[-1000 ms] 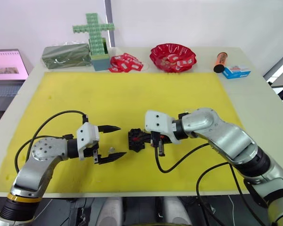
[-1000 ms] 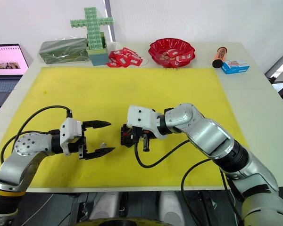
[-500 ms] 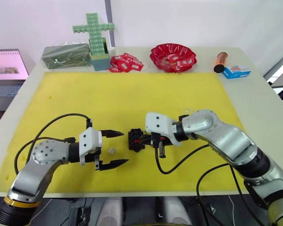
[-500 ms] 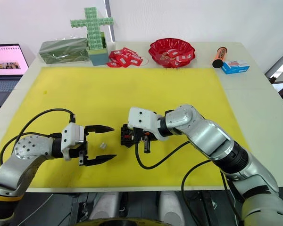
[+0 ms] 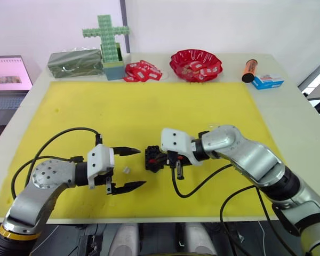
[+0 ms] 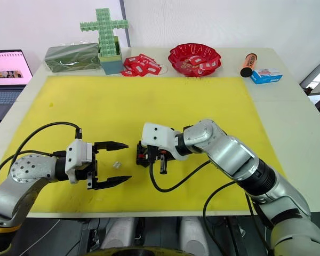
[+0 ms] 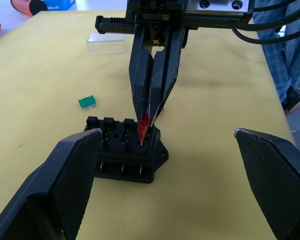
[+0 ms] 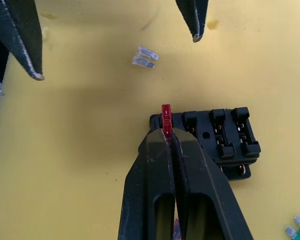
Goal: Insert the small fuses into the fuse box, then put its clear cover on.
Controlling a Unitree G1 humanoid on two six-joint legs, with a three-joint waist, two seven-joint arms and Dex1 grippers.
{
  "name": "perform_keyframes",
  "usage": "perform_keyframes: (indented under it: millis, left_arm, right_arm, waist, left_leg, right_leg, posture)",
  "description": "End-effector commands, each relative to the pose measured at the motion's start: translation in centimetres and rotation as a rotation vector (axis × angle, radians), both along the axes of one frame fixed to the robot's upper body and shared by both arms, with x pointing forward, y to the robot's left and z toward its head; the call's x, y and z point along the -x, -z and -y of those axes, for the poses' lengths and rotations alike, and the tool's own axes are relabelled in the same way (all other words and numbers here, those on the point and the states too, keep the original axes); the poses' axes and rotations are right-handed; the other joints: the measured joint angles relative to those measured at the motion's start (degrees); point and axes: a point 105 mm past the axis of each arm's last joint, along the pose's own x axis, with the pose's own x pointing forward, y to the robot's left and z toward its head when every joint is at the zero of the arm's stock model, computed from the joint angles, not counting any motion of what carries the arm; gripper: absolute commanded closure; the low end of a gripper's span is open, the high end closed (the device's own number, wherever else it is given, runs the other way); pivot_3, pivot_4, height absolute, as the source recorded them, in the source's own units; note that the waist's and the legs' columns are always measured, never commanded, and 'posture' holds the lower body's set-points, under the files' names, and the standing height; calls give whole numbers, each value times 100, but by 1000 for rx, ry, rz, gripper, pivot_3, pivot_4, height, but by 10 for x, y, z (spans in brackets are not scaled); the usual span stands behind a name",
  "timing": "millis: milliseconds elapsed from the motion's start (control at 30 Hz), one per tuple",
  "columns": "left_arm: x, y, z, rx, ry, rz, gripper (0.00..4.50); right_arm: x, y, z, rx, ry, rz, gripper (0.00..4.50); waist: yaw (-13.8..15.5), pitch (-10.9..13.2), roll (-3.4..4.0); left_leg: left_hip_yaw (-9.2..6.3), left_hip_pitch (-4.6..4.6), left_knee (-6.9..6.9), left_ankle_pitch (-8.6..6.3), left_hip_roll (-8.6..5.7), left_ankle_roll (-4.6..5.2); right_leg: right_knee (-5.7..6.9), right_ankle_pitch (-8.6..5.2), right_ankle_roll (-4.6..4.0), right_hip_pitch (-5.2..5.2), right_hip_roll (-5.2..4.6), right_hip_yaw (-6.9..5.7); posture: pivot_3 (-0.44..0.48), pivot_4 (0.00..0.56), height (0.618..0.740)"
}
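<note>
left gripper (image 5: 129, 168): near front edge of the yellow mat (image 5: 149, 101), fingers spread wide, nothing between them, pointing toward the fuse box
pale grey fuse (image 8: 144, 57): flat on mat, in line with the gap of the left fingers, just beside the fuse box on its left side, apart from it
right gripper (image 8: 167, 136): fingers pinched tight on the red fuse (image 8: 166, 116), held upright at the fingertips
red fuse position: lower end at the end slot of the fuse box; seated or only touching, cannot tell
fuse box (image 5: 153, 158): black block at mat centre-front, between the two grippers, standing on the mat, other slots look unfilled
green fuse (image 7: 87, 102): lying on mat just beyond the fuse box, on the right arm's side
clear cover (image 7: 106, 43): flat on mat, further off than green fuse, apart from the box
far table edge: red packets (image 5: 142, 71), red bowl (image 5: 196, 64), green brick cross (image 5: 107, 38), dark green pack (image 5: 74, 63), orange tube (image 5: 249, 70), blue box (image 5: 268, 81)
off table, left: laptop screen (image 5: 8, 73)
</note>
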Motion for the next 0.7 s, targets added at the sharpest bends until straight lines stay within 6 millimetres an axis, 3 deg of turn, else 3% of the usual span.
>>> perform_keyframes:
  millis: [33, 400, 700]
  left_arm:
    - [6, -4, 0, 5, 4, 35, 35]
    - [16, -8, 2, 2, 3, 50, 35]
    - [-9, -4, 1, 2, -10, 48, 35]
  right_arm:
    - [0, -7, -4, -3, -24, 42, 4500]
    - [3, -2, 7, 30, -40, 49, 4500]
    - [3, 0, 7, 36, -34, 40, 4500]
  waist:
    - [-9, 0, 0]
    - [5, 0, 1]
    - [17, 1, 1]
  left_leg:
    - [0, 0, 0, 0, 0, 0]
    - [1, 0, -1, -1, 2, -1]
    - [6, 0, -1, -1, -3, -1]
  right_leg:
    - [0, 0, 0, 0, 0, 0]
    - [-6, 0, -1, 0, -6, 0]
    - [-10, 0, 0, 1, -3, 0]
  posture:
    - [0, 150, 740]
    - [0, 150, 740]
    - [0, 150, 740]
